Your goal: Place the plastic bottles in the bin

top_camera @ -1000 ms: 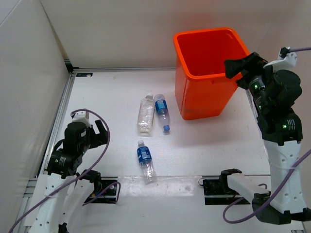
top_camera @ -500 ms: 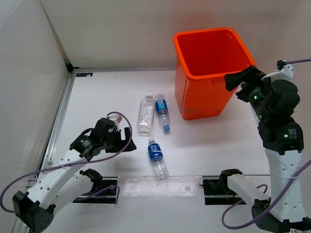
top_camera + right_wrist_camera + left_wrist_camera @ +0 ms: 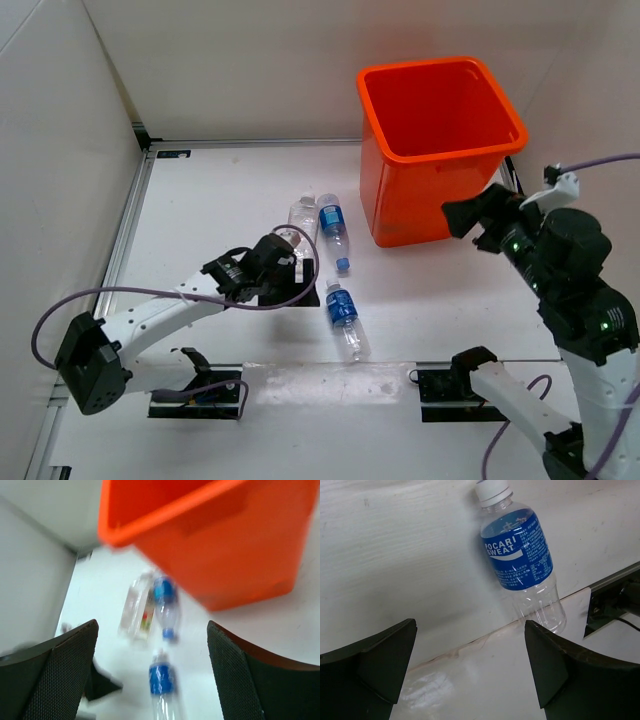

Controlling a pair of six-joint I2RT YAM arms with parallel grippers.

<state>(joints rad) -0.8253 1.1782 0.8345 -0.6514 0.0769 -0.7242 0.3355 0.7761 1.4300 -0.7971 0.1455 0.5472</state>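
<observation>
Clear, glossy plastic for the bottle (image 3: 522, 565), with a slick blue printed label (image 3: 517, 550) and white plastic cap (image 3: 492, 490). Smooth orange plastic with a slight sheen for the bin (image 3: 420, 190). Matt white, faintly streaked table (image 3: 395, 555). Matt black left fingers (image 3: 375, 665); mesh-textured right fingers (image 3: 55, 675).

Plastic bottles: 3 counted, all lying left of bin (image 3: 415, 205).
- Blue-labelled bottle: 2. First blue-labelled bottle (image 3: 333, 228) near bin's left wall; second blue-labelled bottle (image 3: 345, 318) farther from bin, toward near-left.
- Pale-labelled bottle (image 3: 302, 213): 1, beyond first, on its far side from bin; partly hidden.

Bin: 1, orange, square.
Robot arms: 2. Left arm (image 3: 160, 315) well left of bin, right arm (image 3: 575, 290) right of bin.
Grippers: 2, one per arm.
Purple cables: 2, one per arm.
</observation>
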